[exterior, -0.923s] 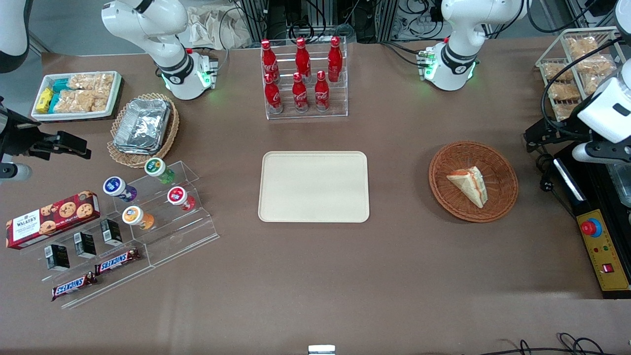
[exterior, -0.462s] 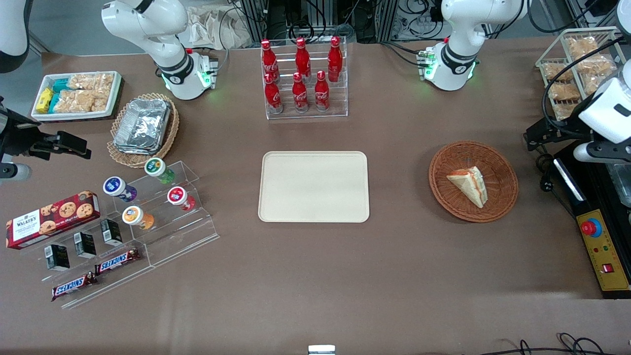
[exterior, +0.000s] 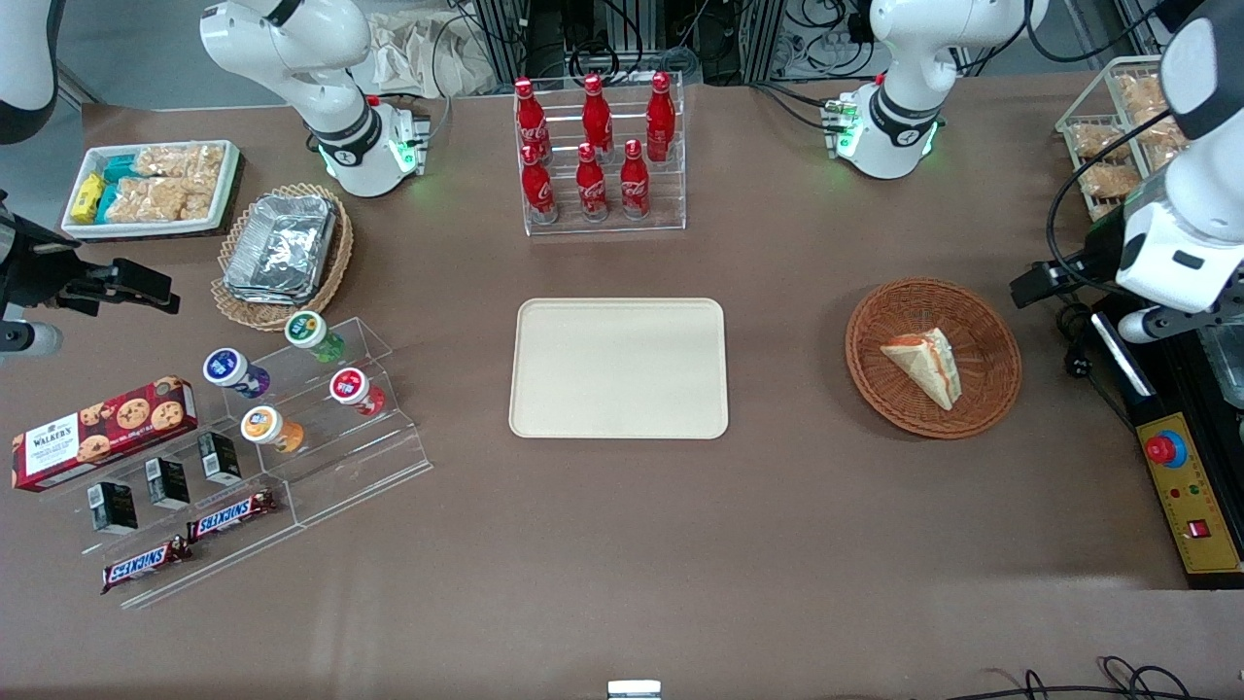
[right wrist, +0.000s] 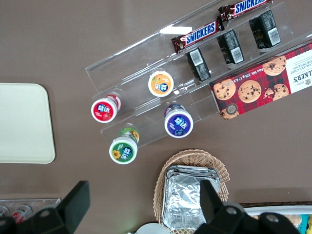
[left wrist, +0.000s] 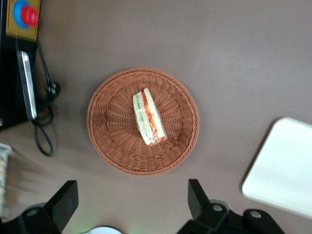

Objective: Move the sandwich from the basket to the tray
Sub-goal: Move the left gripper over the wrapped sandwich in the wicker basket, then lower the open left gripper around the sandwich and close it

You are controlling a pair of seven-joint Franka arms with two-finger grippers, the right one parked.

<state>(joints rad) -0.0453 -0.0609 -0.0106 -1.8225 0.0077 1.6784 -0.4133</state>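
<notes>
Front view has the reddish-brown basket (exterior: pixel 933 358) sitting on the brown table (exterior: pixel 622 525) toward the working arm's end, and I'll place everything from it. Inside it lies the sandwich (exterior: pixel 923 366), a pale wedge resting on its side in the bowl with the orange-red filling edge showing; the left wrist view shows the same sandwich (left wrist: pixel 148 117) lying across the middle of the basket (left wrist: pixel 112 146), green and red layers facing up. Well apart from the basket, toward the parked arm's end and at about the same nearness to the front camera, is the cream tray (exterior: pixel 619 367), flat on the table with nothing on it. The gripper (left wrist: pixel 131 202) hangs in the air above the table just beside the basket, at the working arm's end of the table, touching neither basket nor sandwich. From the wrist camera its two dark fingers (left wrist: pixel 199 197) stand wide apart with only bare table between them, so the claw is released and carries nothing.
</notes>
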